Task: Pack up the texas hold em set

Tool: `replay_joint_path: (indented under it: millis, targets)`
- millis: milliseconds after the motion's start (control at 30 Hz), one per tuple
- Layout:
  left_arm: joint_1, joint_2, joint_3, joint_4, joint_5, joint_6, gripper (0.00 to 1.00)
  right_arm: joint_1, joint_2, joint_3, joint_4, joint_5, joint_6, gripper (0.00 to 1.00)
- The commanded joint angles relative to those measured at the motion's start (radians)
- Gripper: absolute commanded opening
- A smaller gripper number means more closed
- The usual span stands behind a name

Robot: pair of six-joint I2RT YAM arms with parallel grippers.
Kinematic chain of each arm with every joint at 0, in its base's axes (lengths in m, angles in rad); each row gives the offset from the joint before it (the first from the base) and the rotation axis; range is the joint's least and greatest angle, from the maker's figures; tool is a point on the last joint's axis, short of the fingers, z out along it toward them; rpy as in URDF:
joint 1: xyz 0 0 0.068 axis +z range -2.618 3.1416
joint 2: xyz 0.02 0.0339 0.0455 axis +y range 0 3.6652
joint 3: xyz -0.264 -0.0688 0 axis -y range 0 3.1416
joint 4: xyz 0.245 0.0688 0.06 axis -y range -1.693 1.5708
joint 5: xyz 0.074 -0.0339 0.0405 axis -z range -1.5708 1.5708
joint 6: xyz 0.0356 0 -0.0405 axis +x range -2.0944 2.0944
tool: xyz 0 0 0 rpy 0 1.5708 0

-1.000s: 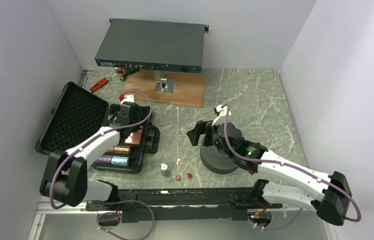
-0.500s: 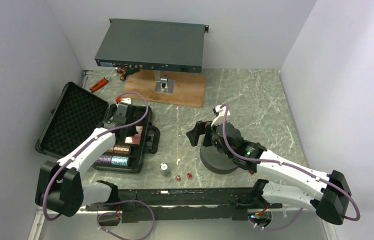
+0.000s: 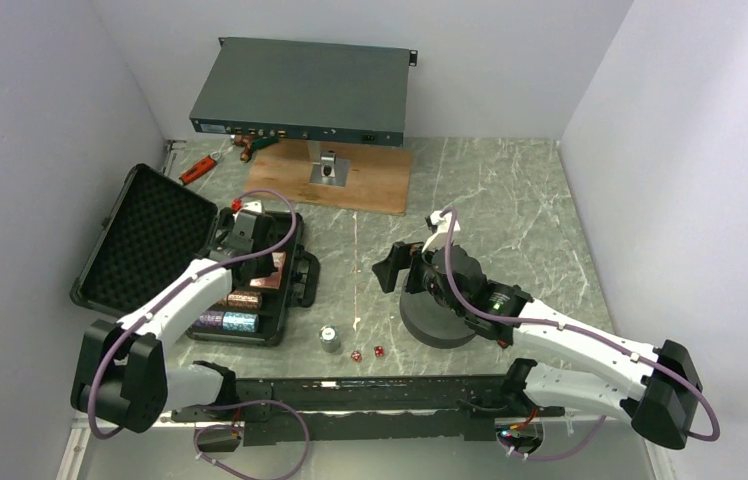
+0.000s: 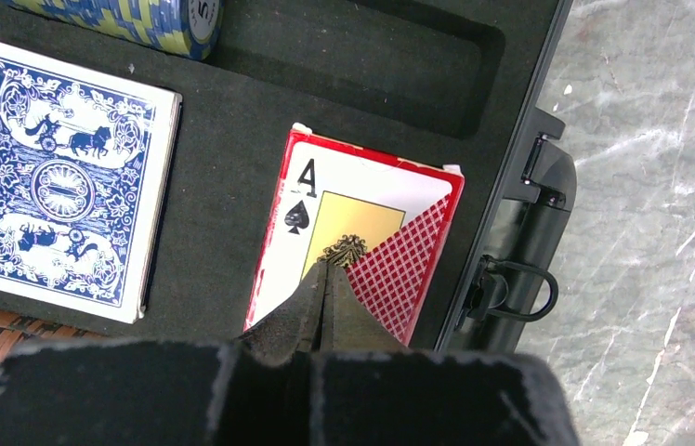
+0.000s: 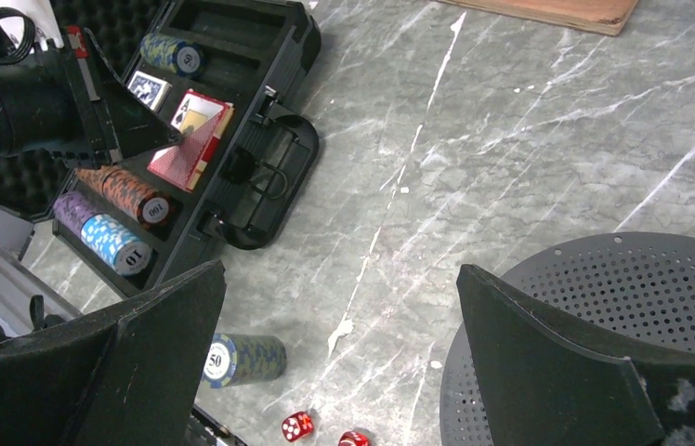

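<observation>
Glossy red card box (image 4: 373,197), matt black case lining (image 4: 223,186), marble-look tabletop (image 4: 660,186).

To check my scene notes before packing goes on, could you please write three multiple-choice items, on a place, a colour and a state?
1. Where do the red dice lie?
A on the grey box; B on the wooden board; C on the table near the loose chip stack.
2. What colour is the card deck beside the red card box in the case?
A blue; B green; C black.
3. How is the right gripper?
A shut on a die; B open and empty; C shut on chips.
Answers: C, both sit on the marble by the stack; A, its back pattern is blue; B, its jaws stand wide apart with nothing between.
</observation>
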Motion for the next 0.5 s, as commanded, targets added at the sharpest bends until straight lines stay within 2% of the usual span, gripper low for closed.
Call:
replay_joint_path:
  millis: [0,33,100,233,300,367,467]
  targets:
    - [0.002,-0.029,0.019,-0.084,0.079,-0.019,0.0,-0.003,-0.028,0.009,0.011,0.003,0.005,1.0]
    - [0.002,-0.054,0.04,-0.108,0.083,-0.006,0.05,-0.003,-0.029,0.012,0.005,0.003,0.004,1.0]
    - [0.002,-0.115,0.085,-0.163,0.082,0.019,0.2,-0.003,-0.033,0.016,-0.007,0.006,0.003,1.0]
    - [0.002,-0.258,0.153,-0.236,0.044,0.104,0.58,-0.003,-0.038,0.017,-0.021,0.007,-0.002,1.0]
    - [0.002,-0.328,0.174,-0.252,0.025,0.169,0.71,-0.003,-0.033,0.021,-0.027,0.006,-0.005,1.0]
    - [0.002,-0.361,0.195,-0.28,0.002,0.237,0.77,-0.003,-0.024,0.031,-0.036,0.005,-0.009,1.0]
    - [0.002,-0.406,0.182,-0.293,-0.055,0.319,0.81,-0.003,0.003,0.045,-0.046,-0.006,-0.014,1.0]
